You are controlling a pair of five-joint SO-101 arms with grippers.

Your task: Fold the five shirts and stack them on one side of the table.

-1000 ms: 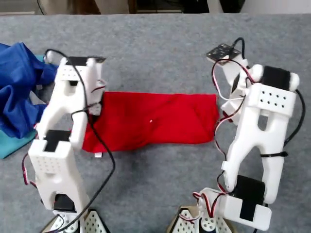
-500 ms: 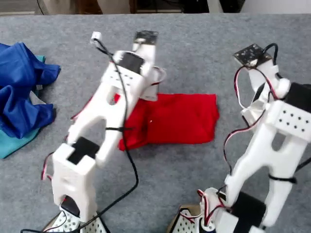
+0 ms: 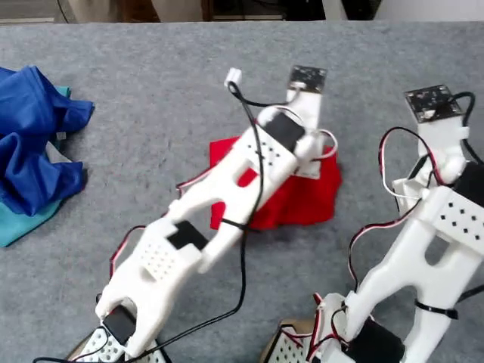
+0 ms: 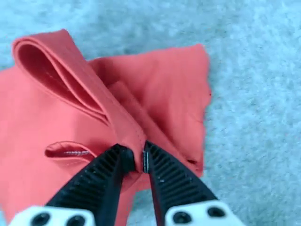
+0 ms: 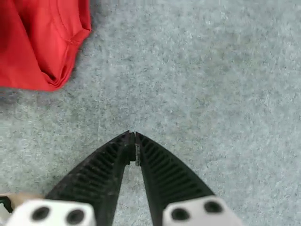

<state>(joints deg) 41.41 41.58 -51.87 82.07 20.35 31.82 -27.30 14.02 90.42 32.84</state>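
Observation:
A red shirt (image 3: 306, 198) lies mid-table, folded over on itself, with its left end drawn across to the right. My left gripper (image 4: 135, 159) is shut on a doubled fold of the red shirt (image 4: 155, 94) and holds it above the shirt's right part; in the high view the left arm (image 3: 249, 170) stretches diagonally over the cloth. Over bare grey felt to the right of the shirt, my right gripper (image 5: 135, 143) is shut on nothing, with a corner of the red shirt (image 5: 42, 42) beside it. A heaped blue shirt (image 3: 34, 136) lies at the left edge.
A teal cloth (image 3: 23, 219) lies under the blue heap at the left edge. Grey felt (image 3: 166, 98) covers the table. The right arm (image 3: 446, 204) stands at the right edge, apart from the shirt. Both arm bases sit at the near edge.
My left gripper has carried the shirt's left end across to the right, folding the red shirt roughly in half. The right arm has drawn back to the right, off the shirt.

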